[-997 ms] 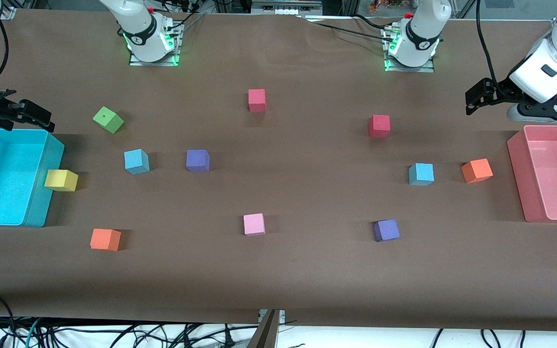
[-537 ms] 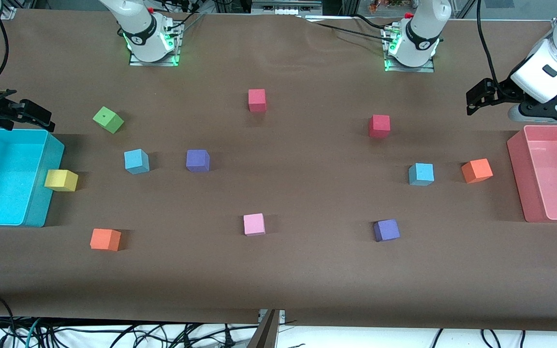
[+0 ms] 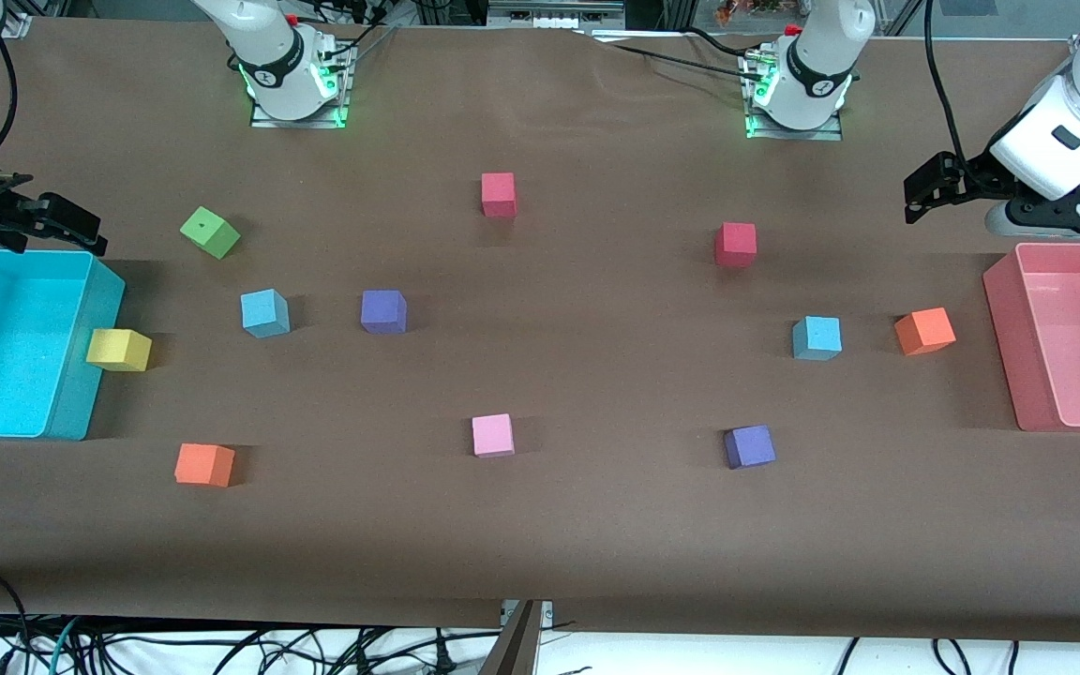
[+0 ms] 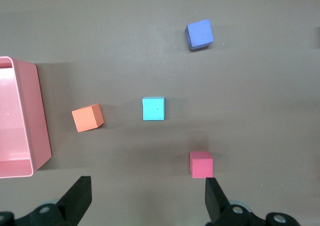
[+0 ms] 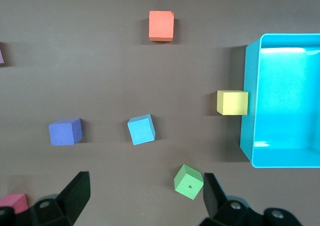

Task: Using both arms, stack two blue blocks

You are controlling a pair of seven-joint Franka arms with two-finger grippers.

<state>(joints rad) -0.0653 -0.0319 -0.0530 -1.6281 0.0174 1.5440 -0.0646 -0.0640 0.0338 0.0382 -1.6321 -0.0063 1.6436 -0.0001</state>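
Two sky-blue blocks lie apart on the brown table. One blue block (image 3: 264, 312) is toward the right arm's end, beside a purple cube (image 3: 383, 311); it also shows in the right wrist view (image 5: 141, 129). The other blue block (image 3: 817, 337) is toward the left arm's end, beside an orange cube (image 3: 924, 331); it also shows in the left wrist view (image 4: 153, 108). My left gripper (image 3: 917, 197) (image 4: 147, 188) is open and empty, up in the air by the pink bin (image 3: 1004, 309). My right gripper (image 3: 81, 232) (image 5: 145, 186) is open and empty, up by the cyan bin (image 3: 104, 300).
Other cubes lie scattered: green (image 3: 210, 232), yellow (image 3: 118, 350) against the cyan bin, orange (image 3: 204, 464), pink (image 3: 493, 435), two red (image 3: 499, 194) (image 3: 736, 245) and a second purple (image 3: 749, 446). The bins stand at the table's two ends.
The left arm has stayed still by the pink bin. The right arm and all the cubes have not moved.
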